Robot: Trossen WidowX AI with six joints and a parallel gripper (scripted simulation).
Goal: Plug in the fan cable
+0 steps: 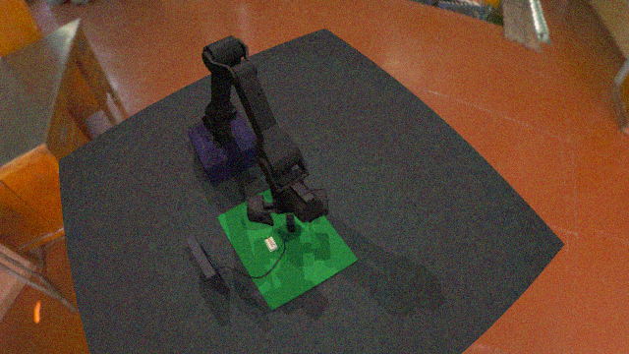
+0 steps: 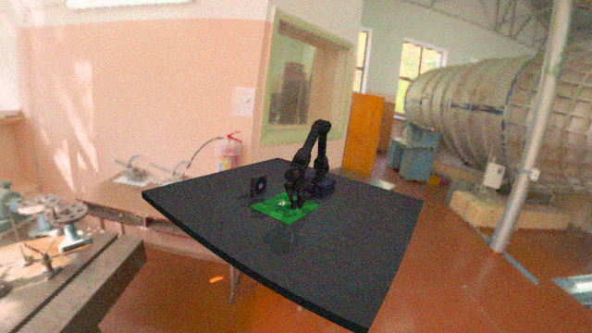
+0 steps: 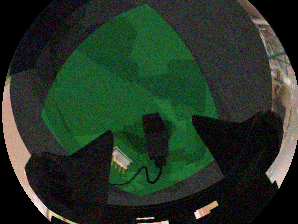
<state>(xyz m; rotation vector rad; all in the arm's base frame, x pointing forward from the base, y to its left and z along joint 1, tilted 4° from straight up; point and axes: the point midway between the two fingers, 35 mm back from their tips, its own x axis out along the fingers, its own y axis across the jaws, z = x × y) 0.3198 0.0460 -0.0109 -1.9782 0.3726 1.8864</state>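
The black plug (image 1: pixel 291 224) (image 3: pixel 156 137) stands or lies on the green board (image 1: pixel 280 295) (image 2: pixel 289 219) (image 3: pixel 80 105), apart from the header; its cable trails from one end. The white four-pin header (image 1: pixel 270 244) (image 2: pixel 281 203) (image 3: pixel 120 159) shows bare pins beside it. My gripper (image 1: pixel 295 219) (image 2: pixel 295 203) (image 3: pixel 152 125) is wide open and low over the board, with one finger on each side of the plug in the wrist view and nothing held. Whether a finger touches the plug or board cannot be told. In the exterior view the fingers hide the plug.
The black fan (image 1: pixel 201 257) (image 2: pixel 258 185) stands upright on the dark table (image 1: pixel 393 147) (image 2: pixel 351 240) beside the board. The thin cable (image 1: pixel 260 276) (image 3: pixel 145 169) curves from it past the header to the plug. The arm's purple base (image 1: pixel 223 154) (image 2: pixel 326 186) stands behind the board.
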